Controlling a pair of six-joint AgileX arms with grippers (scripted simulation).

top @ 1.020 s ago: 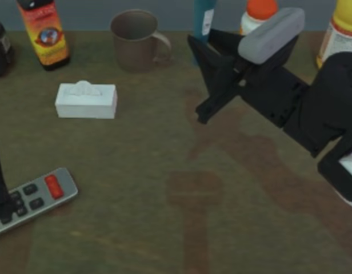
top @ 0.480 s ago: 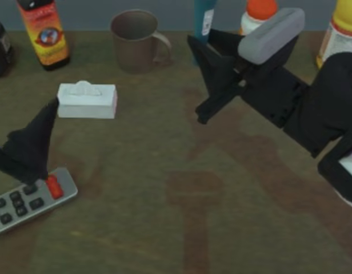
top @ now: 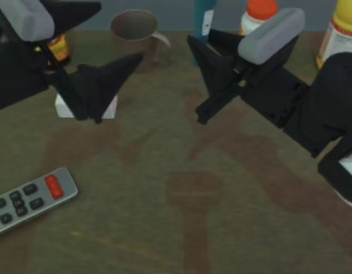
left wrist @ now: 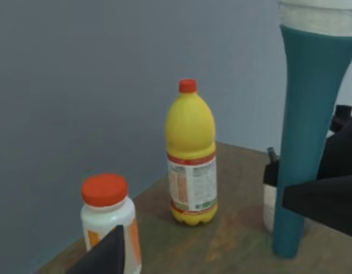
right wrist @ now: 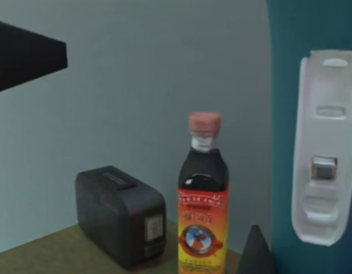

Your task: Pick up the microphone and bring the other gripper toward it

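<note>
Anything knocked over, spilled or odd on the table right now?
Nothing stands out. The mug, bottles and tissue box sit upright, the remote lies flat, and the microphone stands upright at the right end effector.

Labels on the bottles are too blurred to read

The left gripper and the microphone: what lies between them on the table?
In the top view, only the brown mug stands between the left gripper and the microphone, which the right gripper is beside.
</note>
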